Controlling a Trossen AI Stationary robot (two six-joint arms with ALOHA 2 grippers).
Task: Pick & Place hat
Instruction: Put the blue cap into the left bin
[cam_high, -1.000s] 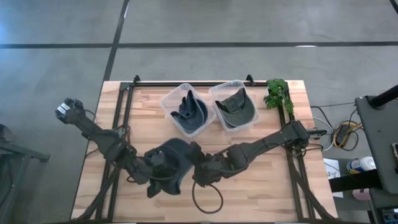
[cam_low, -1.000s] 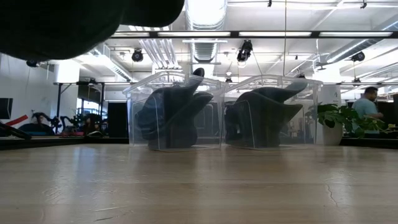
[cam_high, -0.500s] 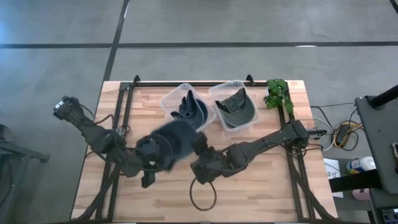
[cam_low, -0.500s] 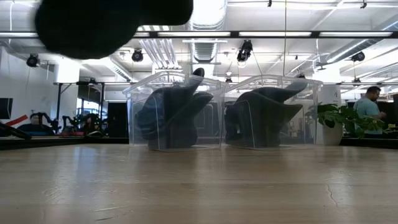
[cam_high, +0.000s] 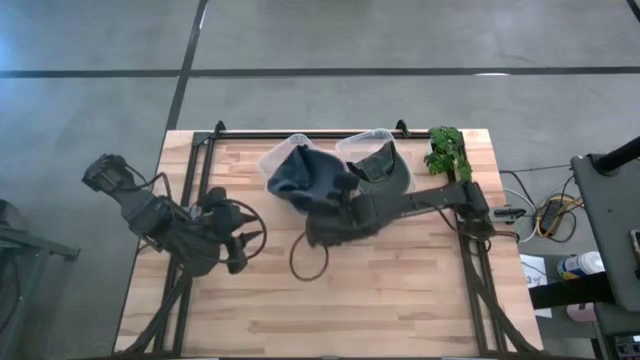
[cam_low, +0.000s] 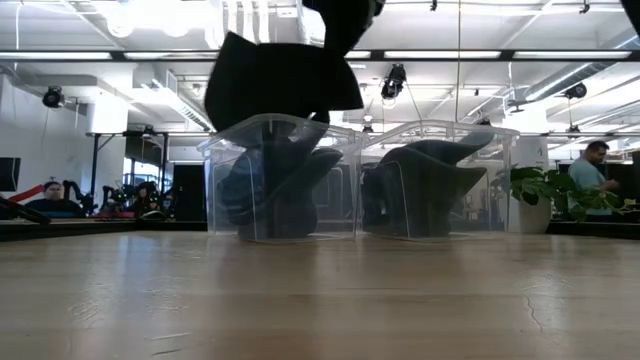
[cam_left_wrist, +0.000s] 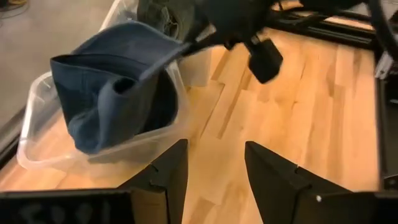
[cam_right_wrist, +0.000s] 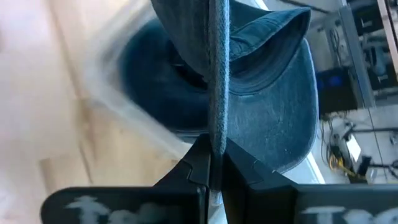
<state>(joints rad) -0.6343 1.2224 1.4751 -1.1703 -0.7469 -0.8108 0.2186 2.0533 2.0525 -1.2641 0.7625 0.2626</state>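
Observation:
A blue denim hat (cam_high: 305, 172) hangs in the air over the left clear bin (cam_high: 272, 160), which holds another dark blue hat (cam_low: 270, 185). My right gripper (cam_high: 340, 197) is shut on the hanging hat; in the low view the hat (cam_low: 285, 80) shows as a dark shape just above the bin's rim. The right clear bin (cam_high: 400, 195) holds a green hat (cam_high: 382, 170). My left gripper (cam_high: 238, 242) stands open and holds nothing, above the table's left half, well clear of the hat. My right gripper pinches a flat edge of the hat (cam_right_wrist: 217, 124) between its two fingers, which come slanting down from the table's right. That edge stands on end in the hold. The hat's crown (cam_left_wrist: 112, 106) hangs below and beside the fingers, lifted clear above the bin.
A small green plant (cam_high: 445, 150) stands at the far right corner. A black cable loop (cam_high: 310, 255) hangs below the right arm over the table's middle. Bare wooden tabletop (cam_high: 400, 290) lies toward the near edge. People show in the room behind.
My right gripper has carried the hat from the table's near middle toward the far edge, over the left bin, and rolled its wrist, so the hat now hangs on edge. My left gripper, still open, has risen and drawn back toward the left edge.

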